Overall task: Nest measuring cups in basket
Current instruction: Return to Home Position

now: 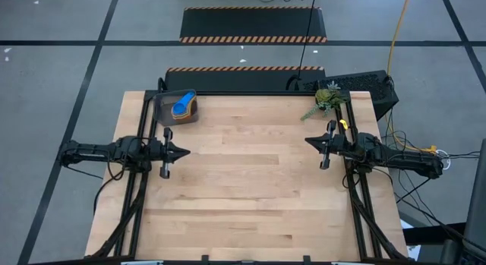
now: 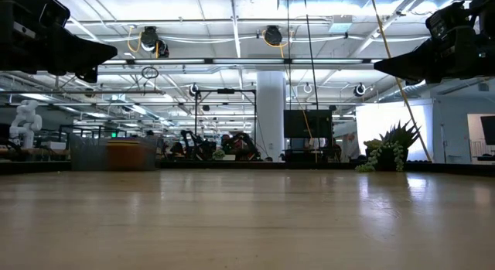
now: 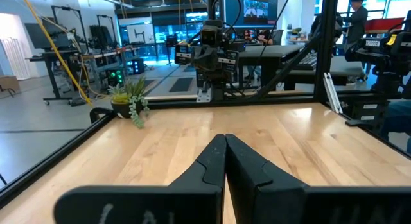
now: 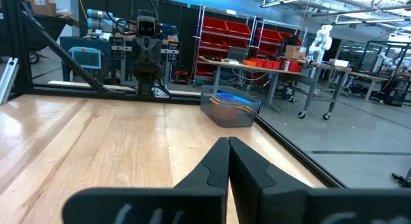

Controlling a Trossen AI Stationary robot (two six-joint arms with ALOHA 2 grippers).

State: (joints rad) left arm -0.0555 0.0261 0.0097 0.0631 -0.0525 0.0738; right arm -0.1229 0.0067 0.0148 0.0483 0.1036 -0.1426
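Grey basket (image 1: 162, 113), far left corner of the table (image 1: 250, 197): measuring cups (image 1: 182, 108) stacked inside, blue uppermost. Left gripper (image 1: 184, 152): pressed together, empty, above its table side. Right gripper (image 1: 308, 141): likewise together, empty. I judge nesting done, only homing left; lower cups hidden, count unverifiable.

Overhead, low, two opposed wrist views; shared table (image 1: 250, 189)
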